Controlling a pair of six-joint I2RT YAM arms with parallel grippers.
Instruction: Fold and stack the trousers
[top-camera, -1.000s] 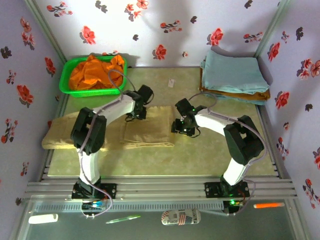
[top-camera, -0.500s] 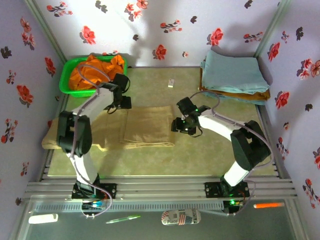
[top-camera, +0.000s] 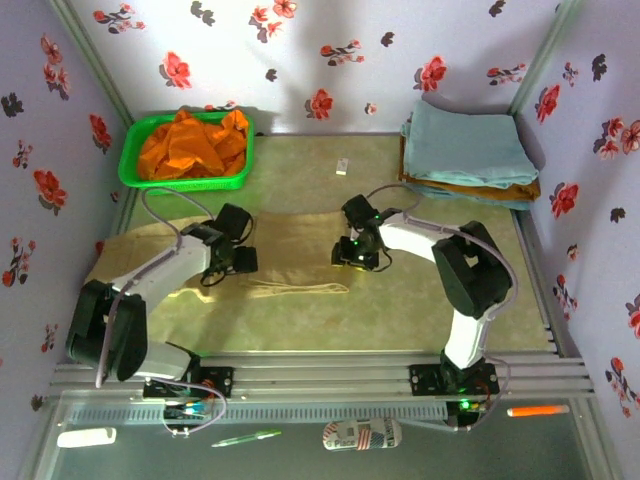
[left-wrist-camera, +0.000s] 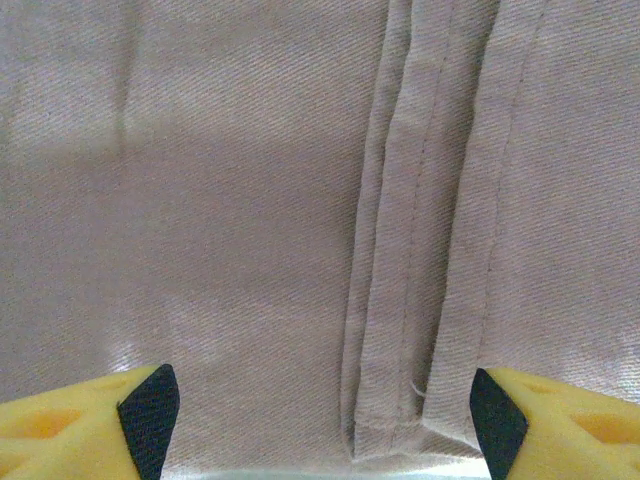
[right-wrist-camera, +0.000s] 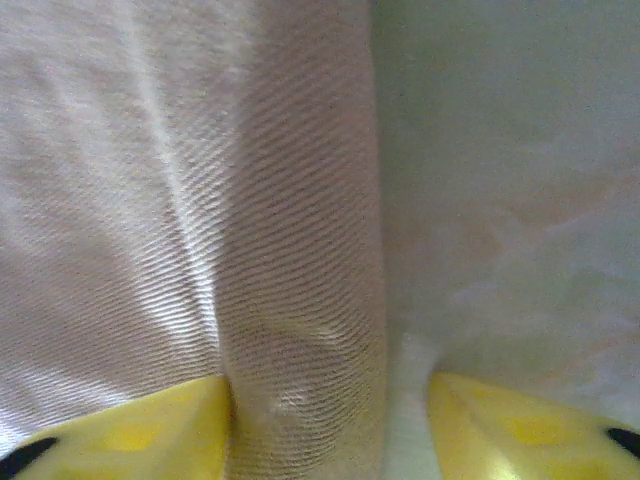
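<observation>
Left end effector retreated, spread over twill trousers; right end effector spread.

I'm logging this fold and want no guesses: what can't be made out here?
Right wrist view: whether the right gripper pinches the trousers fold between its fingers; blurred, close-up.
Top view: part of the trousers, hidden under the left arm.
Top view: small white scrap, too small to identify.
Top view: brown cloth, mostly covered by the pale blue cloth.
</observation>
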